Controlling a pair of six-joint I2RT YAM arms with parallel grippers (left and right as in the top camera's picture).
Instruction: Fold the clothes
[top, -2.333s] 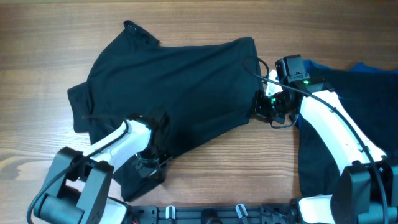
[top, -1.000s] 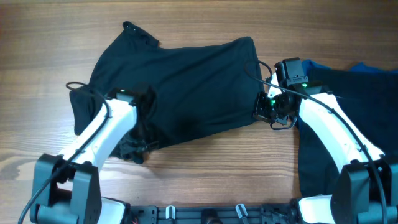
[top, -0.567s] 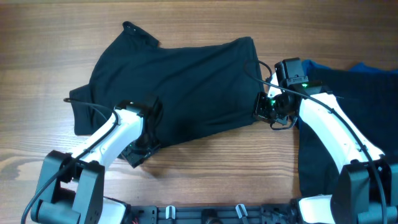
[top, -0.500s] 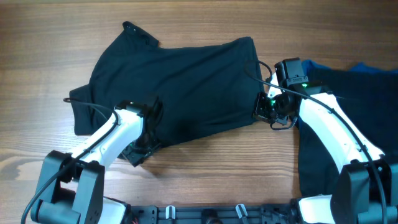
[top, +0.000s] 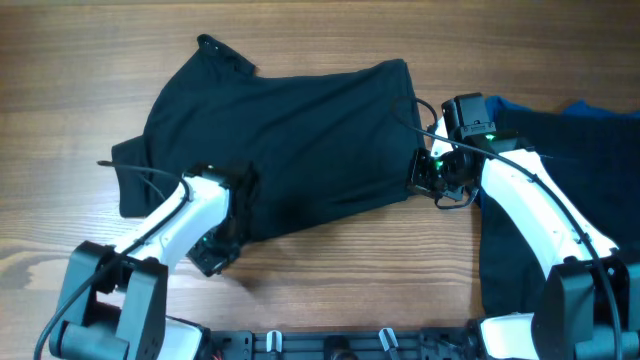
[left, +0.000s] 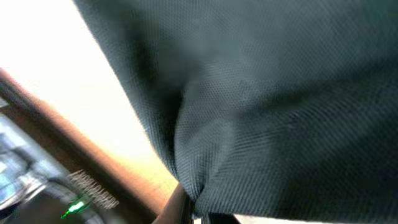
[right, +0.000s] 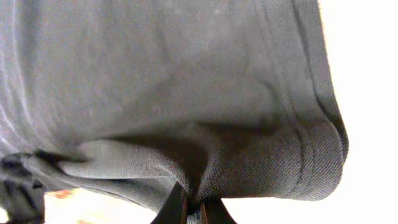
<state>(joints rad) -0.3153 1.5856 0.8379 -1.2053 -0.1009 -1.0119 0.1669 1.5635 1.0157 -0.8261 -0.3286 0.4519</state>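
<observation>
Wood-grain bench (top: 330, 270), seen from overhead, with bare planking along the top and lower middle of the frame. Left fingers (left: 183, 205): clenched, with a puckered fold of black knit drawn into the pinch at the bottom of the left wrist view. Right fingers (right: 183, 208): likewise clenched, gripping a thicker stitched edge, probably hem, bunched just above the tips. Black shirt (top: 290, 130): lying mostly flat across the centre of the overhead frame. Its long axis runs from the collar end at upper left to the straight edge at right, and one sleeve sticks out at far left. Grip positions: the left hold is on the lower edge towards the lower left of the cloth, and the right hold is at the lower right corner. Both pinches therefore sit on the same near edge, with the body of the shirt extending up-frame from both. Judgement: the coming move turns on this, as the held edge would be pulled out straight at the near side, each arm taking its own end. Further clothes (top: 590, 120): a dark and blue heap at the right of the frame, under the right arm and apart from the shirt.
</observation>
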